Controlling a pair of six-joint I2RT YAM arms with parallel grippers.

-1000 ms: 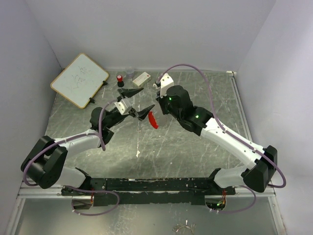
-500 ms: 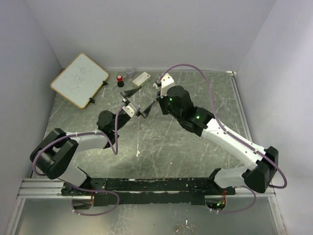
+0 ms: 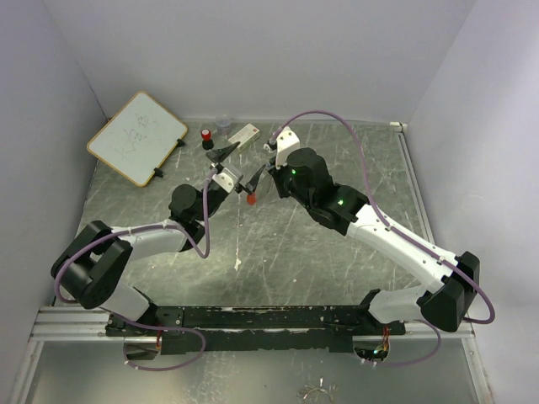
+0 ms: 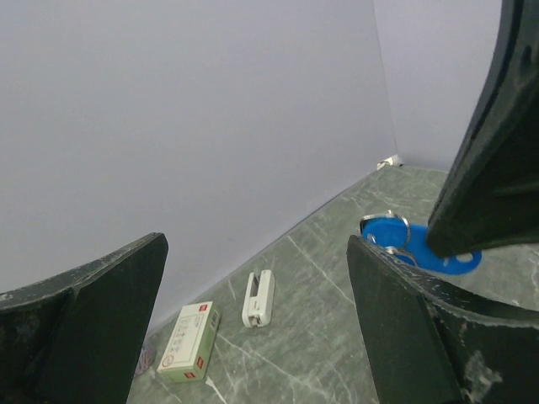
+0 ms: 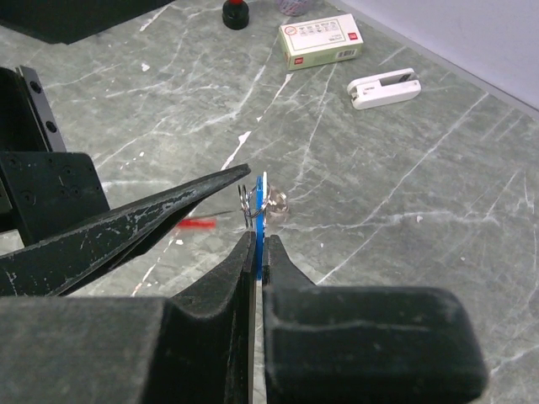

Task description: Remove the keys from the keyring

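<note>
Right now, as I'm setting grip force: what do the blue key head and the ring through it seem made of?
The blue key head, pinched by the right gripper: probably plastic, evenly bright blue with a dull, smooth face. The ring: probably steel or similar metal, thin, silvery, catching bright glints.

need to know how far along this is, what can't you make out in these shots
- Key blades: right wrist view, the shut right gripper covers all but the blue key head's edge.
- Key count: too small in the top view.
- Whether the silver ring joins the red keyring: right wrist view, a finger of the left gripper hides it.
</note>
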